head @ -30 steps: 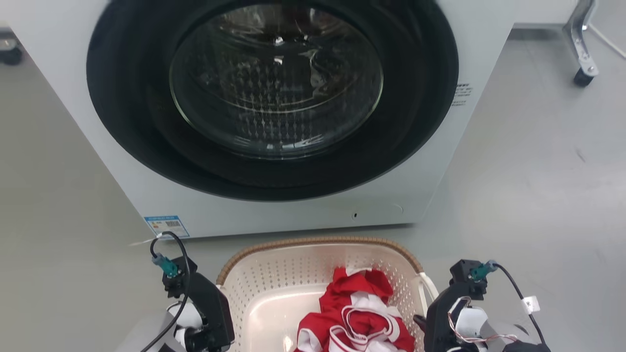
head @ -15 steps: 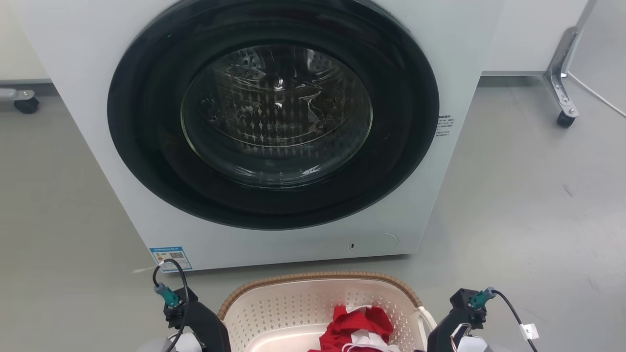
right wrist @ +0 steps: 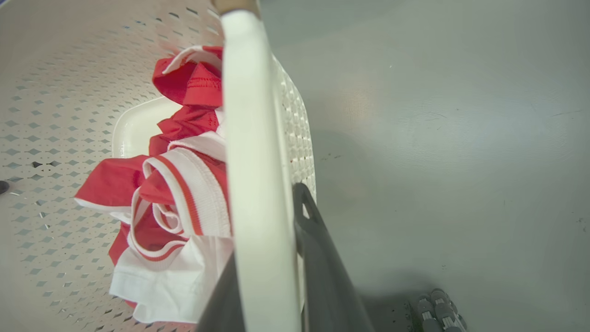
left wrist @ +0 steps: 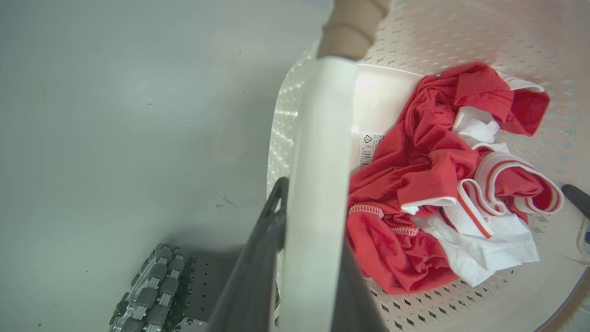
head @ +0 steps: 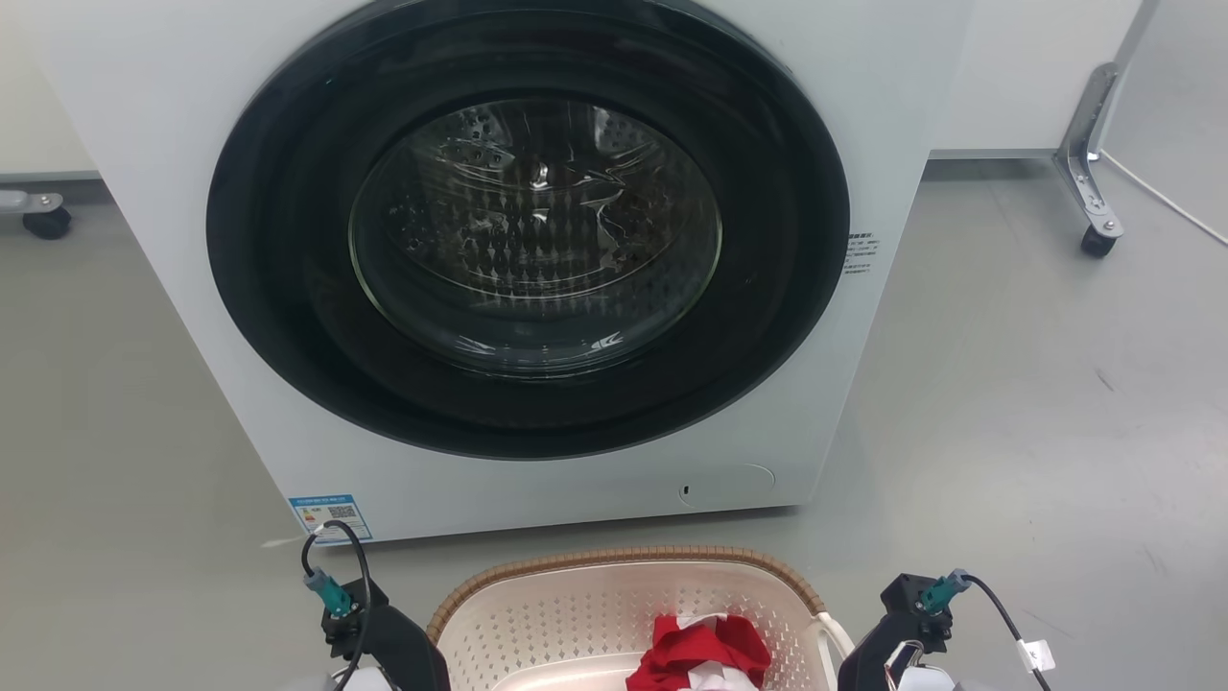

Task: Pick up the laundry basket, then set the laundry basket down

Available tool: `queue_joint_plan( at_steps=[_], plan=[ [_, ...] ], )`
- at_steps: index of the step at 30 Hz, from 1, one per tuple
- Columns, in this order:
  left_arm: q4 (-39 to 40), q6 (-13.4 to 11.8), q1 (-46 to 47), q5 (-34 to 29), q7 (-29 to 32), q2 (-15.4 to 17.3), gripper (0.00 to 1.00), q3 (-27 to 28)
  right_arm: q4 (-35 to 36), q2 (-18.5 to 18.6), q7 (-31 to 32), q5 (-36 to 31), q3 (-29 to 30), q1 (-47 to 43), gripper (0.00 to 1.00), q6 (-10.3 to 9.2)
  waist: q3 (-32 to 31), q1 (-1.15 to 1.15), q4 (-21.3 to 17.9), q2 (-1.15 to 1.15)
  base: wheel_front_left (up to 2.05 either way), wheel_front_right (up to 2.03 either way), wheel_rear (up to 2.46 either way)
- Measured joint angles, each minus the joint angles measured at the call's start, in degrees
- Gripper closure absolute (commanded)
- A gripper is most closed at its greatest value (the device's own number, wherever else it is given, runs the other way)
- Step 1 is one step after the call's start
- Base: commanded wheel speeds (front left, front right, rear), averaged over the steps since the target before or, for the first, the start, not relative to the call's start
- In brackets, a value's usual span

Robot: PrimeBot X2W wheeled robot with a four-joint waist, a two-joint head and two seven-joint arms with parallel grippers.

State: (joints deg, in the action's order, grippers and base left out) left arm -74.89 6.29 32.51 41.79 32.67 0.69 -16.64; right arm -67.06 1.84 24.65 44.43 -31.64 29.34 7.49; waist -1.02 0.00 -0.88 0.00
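Floor (head: 1036,384): grey and bare-looking; everything else is seen standing over it.
Washing machine (head: 537,499): white; its round, dark-framed glass door is turned toward the robot.
Laundry basket (head: 614,559): placed just in front of the washing machine, between the two tools; whether it is clear of the floor cannot be told.
Garment (left wrist: 415,166): red and white, crumpled inside the laundry basket.
Left tool (left wrist: 313,240): clamped on the white left handle (left wrist: 318,138), with a dark finger seen on each side.
Right tool (right wrist: 262,240): clamped likewise on the white right handle (right wrist: 253,115).
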Motion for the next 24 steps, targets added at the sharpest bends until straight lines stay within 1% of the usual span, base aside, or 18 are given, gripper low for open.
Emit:
queue_joint_plan(
  at_steps=[24],
  plan=[
    [0.0, -0.7, -0.1, 0.0, 0.1, 0.0, 1.0, -0.1, 0.5, 0.5, 0.5, 2.5, -1.9, 0.0, 1.0, 0.0, 0.3, 0.0, -0.5, 0.0, 0.0, 0.0, 0.0]
  ],
)
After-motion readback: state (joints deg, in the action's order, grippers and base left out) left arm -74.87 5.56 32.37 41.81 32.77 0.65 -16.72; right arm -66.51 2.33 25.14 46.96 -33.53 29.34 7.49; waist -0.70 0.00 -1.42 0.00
